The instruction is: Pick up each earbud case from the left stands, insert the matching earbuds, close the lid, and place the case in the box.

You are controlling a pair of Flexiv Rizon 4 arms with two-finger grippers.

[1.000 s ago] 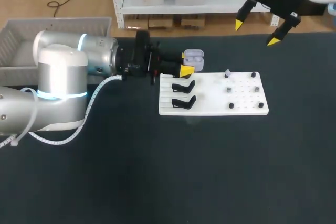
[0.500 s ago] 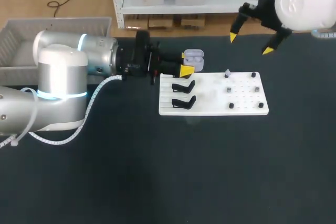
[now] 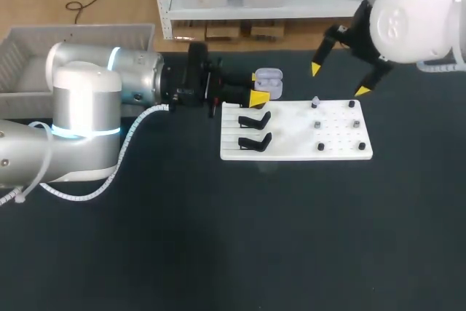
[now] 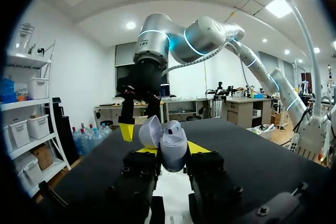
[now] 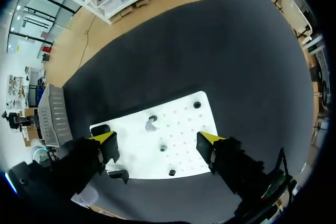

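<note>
My left gripper (image 3: 261,87) is shut on an open white earbud case (image 3: 269,78), held just off the far left corner of the white board (image 3: 295,152). In the left wrist view the case (image 4: 173,148) sits between the two yellow tips of that gripper (image 4: 172,155) with its lid (image 4: 149,132) up. Three black stands (image 3: 253,119) remain on the board's left part. A small grey earbud (image 3: 315,102) rests among the dark pegs (image 3: 355,124). My right gripper (image 3: 338,80) hangs open above the board's far right, empty; from its wrist the earbud (image 5: 152,124) lies ahead of its fingertips (image 5: 207,139).
A grey box (image 3: 80,32) stands at the far left edge of the table, behind my left arm (image 3: 87,107). The black tabletop (image 3: 255,238) stretches in front of the board.
My right arm has come down, bringing its open gripper closer to the board's far right. The left arm and case have stayed put.
</note>
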